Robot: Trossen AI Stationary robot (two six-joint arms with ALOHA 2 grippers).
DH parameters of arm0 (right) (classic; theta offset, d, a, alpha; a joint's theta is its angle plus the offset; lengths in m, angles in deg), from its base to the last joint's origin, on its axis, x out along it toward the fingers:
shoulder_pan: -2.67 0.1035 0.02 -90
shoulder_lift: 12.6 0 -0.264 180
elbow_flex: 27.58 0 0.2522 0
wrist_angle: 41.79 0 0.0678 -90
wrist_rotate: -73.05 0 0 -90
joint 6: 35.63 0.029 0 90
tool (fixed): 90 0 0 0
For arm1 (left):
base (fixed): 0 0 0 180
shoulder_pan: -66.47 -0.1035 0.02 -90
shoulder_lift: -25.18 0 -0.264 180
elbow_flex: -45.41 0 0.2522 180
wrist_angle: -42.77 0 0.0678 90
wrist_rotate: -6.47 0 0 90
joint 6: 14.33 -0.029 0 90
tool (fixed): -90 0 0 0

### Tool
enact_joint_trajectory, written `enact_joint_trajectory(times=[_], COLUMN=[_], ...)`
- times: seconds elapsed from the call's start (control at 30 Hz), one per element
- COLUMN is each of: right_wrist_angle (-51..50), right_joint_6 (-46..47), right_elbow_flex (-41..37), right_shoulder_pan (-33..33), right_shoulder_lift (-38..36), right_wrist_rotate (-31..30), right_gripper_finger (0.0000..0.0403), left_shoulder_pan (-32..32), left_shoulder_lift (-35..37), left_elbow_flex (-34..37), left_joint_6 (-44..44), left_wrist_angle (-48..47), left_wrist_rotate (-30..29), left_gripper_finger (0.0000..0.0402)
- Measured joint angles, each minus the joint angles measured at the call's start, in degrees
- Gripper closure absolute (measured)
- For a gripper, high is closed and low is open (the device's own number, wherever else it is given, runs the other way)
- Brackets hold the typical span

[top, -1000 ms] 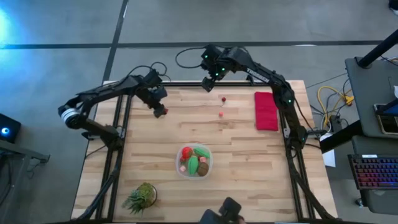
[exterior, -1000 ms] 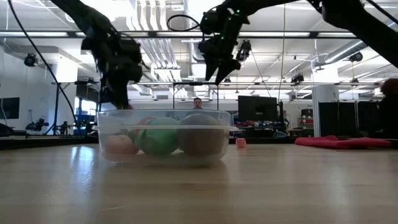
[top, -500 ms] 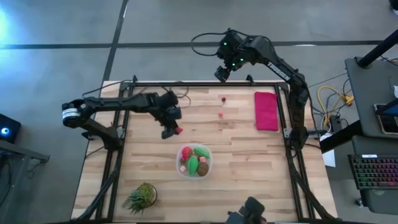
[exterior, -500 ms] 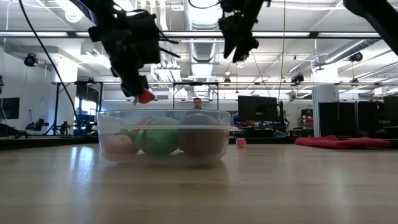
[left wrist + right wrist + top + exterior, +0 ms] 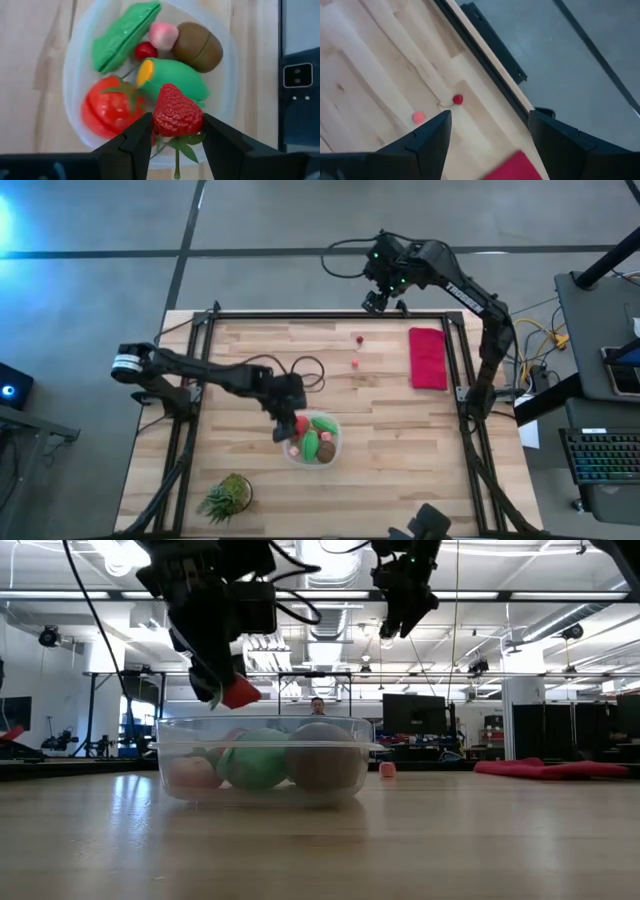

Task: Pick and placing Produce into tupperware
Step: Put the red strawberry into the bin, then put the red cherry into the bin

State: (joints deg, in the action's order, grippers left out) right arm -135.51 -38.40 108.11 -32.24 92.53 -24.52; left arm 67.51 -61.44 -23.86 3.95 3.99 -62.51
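Observation:
The clear tupperware (image 5: pixel 337 442) (image 5: pixel 262 725) (image 5: pixel 70 90) sits near the table's middle, holding a red tomato (image 5: pixel 107 107), two green oblong pieces (image 5: pixel 125 32), a brown piece (image 5: pixel 198 46), a pink piece and a small red berry. My left gripper (image 5: pixel 287 423) (image 5: pixel 175 135) hangs over its left rim, shut on a red strawberry (image 5: pixel 177 114) (image 5: pixel 240 693). My right gripper (image 5: pixel 372 302) (image 5: pixel 490 132) is open, high above the table's far edge. A red berry (image 5: pixel 358 338) (image 5: pixel 457 99) and a pink one (image 5: pixel 355 363) (image 5: pixel 418 117) lie on the wood. My left gripper pinches the strawberry's broad stem end (image 5: pixel 172 131) between its two fingers (image 5: pixel 140 137), coming from above and pointing down. The strawberry is lifted clear above the tupperware, its tip pointing away from the fingers and its green leaves (image 5: pixel 182 147) trailing back between them.
A flat red cloth (image 5: pixel 428 358) lies at the table's far right. A spiky green plant (image 5: pixel 227 497) stands near the near left corner. A dark frame (image 5: pixel 300 313) runs along the table's far and side edges. Bare wood lies between tupperware and cloth.
My left gripper has carried the strawberry from the table's far left toward the near right, ending above the tupperware's left rim. My right gripper has swung right and away past the far edge, rising.

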Motion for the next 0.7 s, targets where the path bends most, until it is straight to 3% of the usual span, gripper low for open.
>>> enact_joint_trajectory(times=[0.23, 0.43, 0.7], right_wrist_angle=[0.5, 1.4, 5.1], right_joint_6=[2.1, 2.8, 1.4], right_elbow_flex=[-7.7, -14.1, -20.7], right_shoulder_pan=[0.1, 0.8, 0.4], right_shoulder_lift=[-2.2, -6.3, -14.1], right_wrist_rotate=[0.0, 0.0, -3.1], right_gripper_finger=[0.0145, 0.0144, 0.0144], left_shoulder_pan=[6.7, 10.2, 11.2], left_shoulder_lift=[0.8, -0.7, -1.9], left_elbow_flex=[-0.2, 0.4, 0.0], left_joint_6=[5.2, 16.2, 20.4], left_wrist_angle=[2.4, 3.3, 3.5], left_wrist_rotate=[-3.8, -6.7, -11.9], left_gripper_finger=[0.0261, 0.0255, 0.0179])
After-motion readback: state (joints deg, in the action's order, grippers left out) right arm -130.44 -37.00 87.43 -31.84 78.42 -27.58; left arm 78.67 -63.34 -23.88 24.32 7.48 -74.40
